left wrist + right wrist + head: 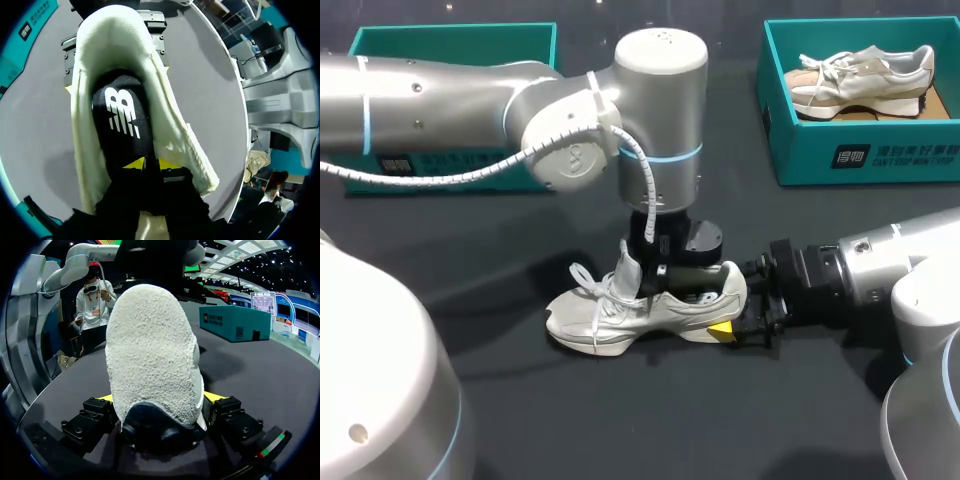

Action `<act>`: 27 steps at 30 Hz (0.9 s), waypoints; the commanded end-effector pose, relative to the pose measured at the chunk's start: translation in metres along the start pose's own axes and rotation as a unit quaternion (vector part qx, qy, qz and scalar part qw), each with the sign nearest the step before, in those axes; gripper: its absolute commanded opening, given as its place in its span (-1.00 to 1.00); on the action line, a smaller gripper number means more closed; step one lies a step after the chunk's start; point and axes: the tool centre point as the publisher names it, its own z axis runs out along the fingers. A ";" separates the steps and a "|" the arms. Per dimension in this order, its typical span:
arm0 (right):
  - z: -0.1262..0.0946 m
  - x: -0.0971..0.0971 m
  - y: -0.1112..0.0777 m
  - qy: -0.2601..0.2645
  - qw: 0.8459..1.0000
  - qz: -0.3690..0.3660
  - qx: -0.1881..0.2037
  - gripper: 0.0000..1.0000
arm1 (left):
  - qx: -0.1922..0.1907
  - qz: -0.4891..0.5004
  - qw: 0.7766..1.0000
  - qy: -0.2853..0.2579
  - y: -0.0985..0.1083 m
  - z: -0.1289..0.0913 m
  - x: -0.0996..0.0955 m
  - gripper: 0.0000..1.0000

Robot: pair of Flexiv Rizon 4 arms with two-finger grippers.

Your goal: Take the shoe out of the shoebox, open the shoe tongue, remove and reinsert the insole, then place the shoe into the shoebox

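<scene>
A: Left wrist view first: showing the left gripper (149, 163) down inside the shoe (172, 130), yellow tips drawn close together, seemingly pinching the black insole (122, 120) around its middle.

B: Coming out, or lying in?

A: Looking mostly seated, with the heel part lying flat in the bottom. Not managing to tell whether it is lifting at the pinched part.

B: And the tongue (630, 265)?

A: Standing up on the toe side of the left gripper, leaving the opening wide.

B: Anything steadying the shoe?

A: Yes, at the heel end. Right gripper (161, 397) straddling the heel, one finger touching each side, so clamping the shoe upright on the table (520, 420), mid-table, toe pointing toward the left arm's side.

B: Going further back?

A: Finding two teal boxes along the far edge, both well apart from the shoe: the right shoebox (860, 155) holding a second shoe (865, 80), the left shoebox (450, 42) sitting behind the left arm.

B: Judging progress, then?

A: Reading the taking-out and tongue-opening as done and the insole step as in hand, without telling removal from reinsertion. Leaving the return to a shoebox to do.
</scene>
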 end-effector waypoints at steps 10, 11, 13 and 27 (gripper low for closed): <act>0.000 0.001 0.000 -0.001 1.000 0.000 0.002 -1.00 | -0.014 -0.009 0.997 -0.075 -0.019 0.022 0.005 -0.27; 0.000 0.001 0.000 -0.001 1.000 0.000 0.002 -1.00 | -0.016 -0.011 0.997 -0.078 -0.021 0.023 0.004 -0.30; 0.000 0.001 0.000 -0.001 1.000 0.000 0.002 -1.00 | -0.022 -0.014 0.996 -0.089 -0.024 0.026 0.000 -0.30; 0.000 0.001 0.000 -0.001 1.000 0.000 0.002 -1.00 | -0.048 -0.066 0.989 -0.126 -0.017 0.038 -0.036 -0.84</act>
